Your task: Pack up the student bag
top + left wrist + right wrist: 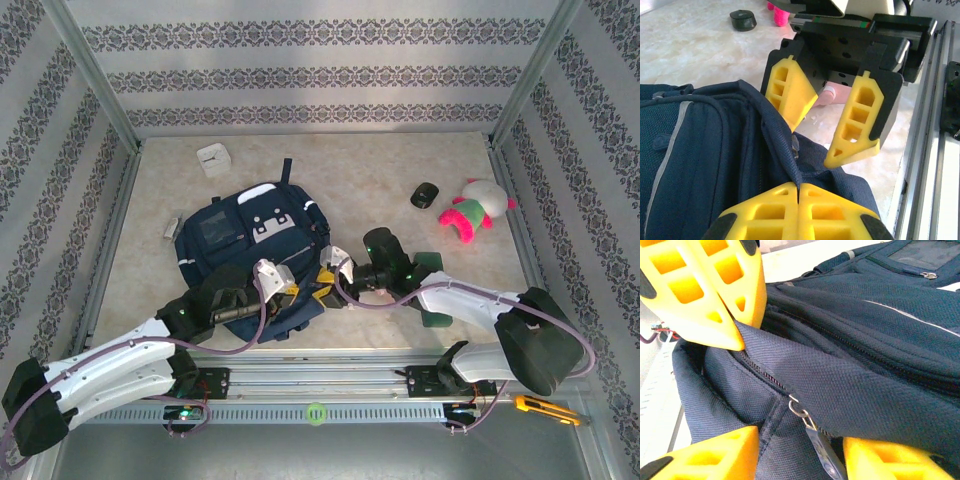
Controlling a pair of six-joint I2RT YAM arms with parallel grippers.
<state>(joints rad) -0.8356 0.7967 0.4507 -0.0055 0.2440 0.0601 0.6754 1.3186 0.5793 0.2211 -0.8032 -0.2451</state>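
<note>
Near edge: a yellow utility knife (545, 408) lies by the rail at the right, well apart from everything else.
Left gripper (799, 187): closed tight, pinching a fold of navy fabric at the near end of the student bag (240, 235).
Right gripper (812, 145): jaws apart, facing the left gripper across that same fold. One finger touches the fabric and nothing is clamped.
Zip pull (815, 440): hangs between the right fingers, ungripped.
Student bag: flat at mid-table, near end at both grippers.
Far side: a black mouse (424, 195) and a pink plush toy (475, 212) sit right of the bag, well apart from it.
</note>
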